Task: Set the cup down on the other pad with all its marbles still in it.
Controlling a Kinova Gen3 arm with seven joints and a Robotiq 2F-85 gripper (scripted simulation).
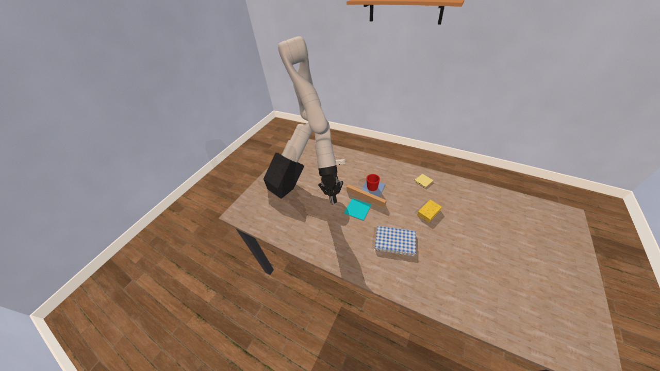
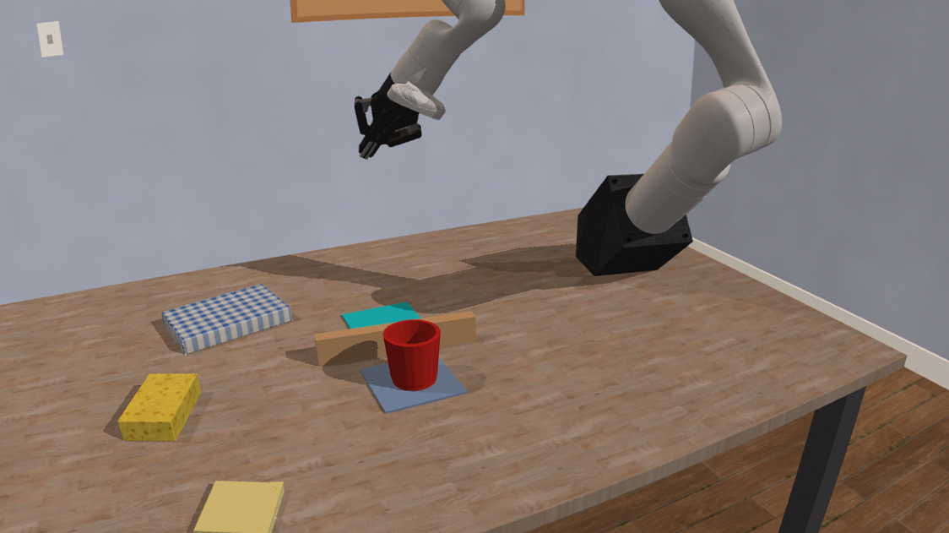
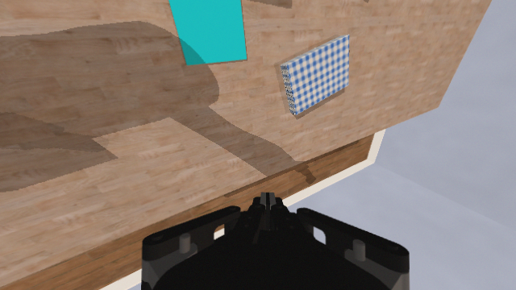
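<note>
A red cup (image 1: 373,182) (image 2: 411,358) stands upright on the blue-grey pad (image 1: 381,188) (image 2: 385,400). No marbles show; the cup's bottom inside is hidden. A wooden rail (image 1: 360,194) (image 2: 346,347) stands on edge between that pad and the turquoise pad (image 1: 357,209) (image 2: 379,316) (image 3: 211,32), which has nothing on it in view. My gripper (image 1: 332,203) (image 2: 367,155) (image 3: 267,201) is shut with nothing between its fingertips. It hangs high above the table, away from the cup, on the turquoise pad's side of the rail.
A blue-checked cloth block (image 1: 395,240) (image 2: 227,317) (image 3: 320,74) lies near the turquoise pad. A yellow sponge (image 1: 429,210) (image 2: 159,405) and a pale yellow note stack (image 1: 423,180) (image 2: 239,509) lie farther from the robot base on the wooden table (image 1: 507,258) (image 2: 564,423) (image 3: 133,161).
</note>
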